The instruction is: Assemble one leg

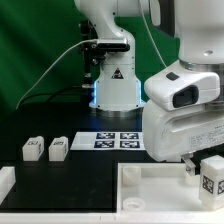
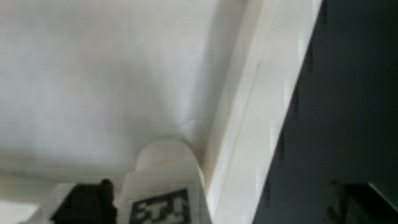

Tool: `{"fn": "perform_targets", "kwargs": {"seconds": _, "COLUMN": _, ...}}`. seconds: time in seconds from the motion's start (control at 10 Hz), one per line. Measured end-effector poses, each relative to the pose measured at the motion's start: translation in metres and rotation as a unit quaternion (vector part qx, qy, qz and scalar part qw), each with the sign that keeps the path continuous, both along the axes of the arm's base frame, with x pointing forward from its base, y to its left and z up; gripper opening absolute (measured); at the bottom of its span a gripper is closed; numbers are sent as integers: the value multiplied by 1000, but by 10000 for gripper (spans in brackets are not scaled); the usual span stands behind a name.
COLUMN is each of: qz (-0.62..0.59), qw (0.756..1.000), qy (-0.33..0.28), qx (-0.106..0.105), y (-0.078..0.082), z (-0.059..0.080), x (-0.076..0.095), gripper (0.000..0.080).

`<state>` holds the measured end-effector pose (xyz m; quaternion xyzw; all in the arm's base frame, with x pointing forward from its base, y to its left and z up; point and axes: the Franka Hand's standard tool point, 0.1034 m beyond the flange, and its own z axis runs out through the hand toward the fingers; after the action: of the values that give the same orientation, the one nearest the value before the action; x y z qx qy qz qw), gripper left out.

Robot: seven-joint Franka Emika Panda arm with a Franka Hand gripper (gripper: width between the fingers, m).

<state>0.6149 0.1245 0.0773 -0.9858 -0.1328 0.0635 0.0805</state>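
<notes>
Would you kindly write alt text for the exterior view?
A white robot arm's gripper hangs over the white tabletop, beside a tagged leg standing on it. Two more legs and the marker board lie on the black table.

One leg (image 1: 32, 149) and a second leg (image 1: 58, 148) sat on the table (image 1: 70, 185), toward the exterior view's left of the marker board (image 1: 120, 141); a third leg (image 1: 212, 178) stood at the tabletop's (image 1: 140, 192) right edge.

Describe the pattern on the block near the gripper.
The leg bears a black-and-white square tag; clearest in the exterior view.

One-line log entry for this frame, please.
end effector: open, over tabletop | leg: upright at tabletop edge, not gripped | two more legs: near marker board
</notes>
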Motion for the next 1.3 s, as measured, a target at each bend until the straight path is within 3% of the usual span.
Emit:
{"fn": "perform_targets", "kwargs": {"seconds": 0.8, "qz": 2, "qw": 1000, "qy": -2, "qx": 1, "y": -1, "z": -4, "x": 1, "gripper": 645}}
{"fn": "perform_targets", "kwargs": {"seconds": 1.0, "qz": 1, "qw": 1000, "qy": -1, "qx": 0, "y": -2, "z": -4, "x": 1, "gripper": 321}}
{"fn": "perform_targets", "kwargs": {"seconds": 1.3, "qz": -1, "qw": 1000, "qy": -2, "qx": -5, "y": -10, "z": -6, "x": 2, "gripper": 303}}
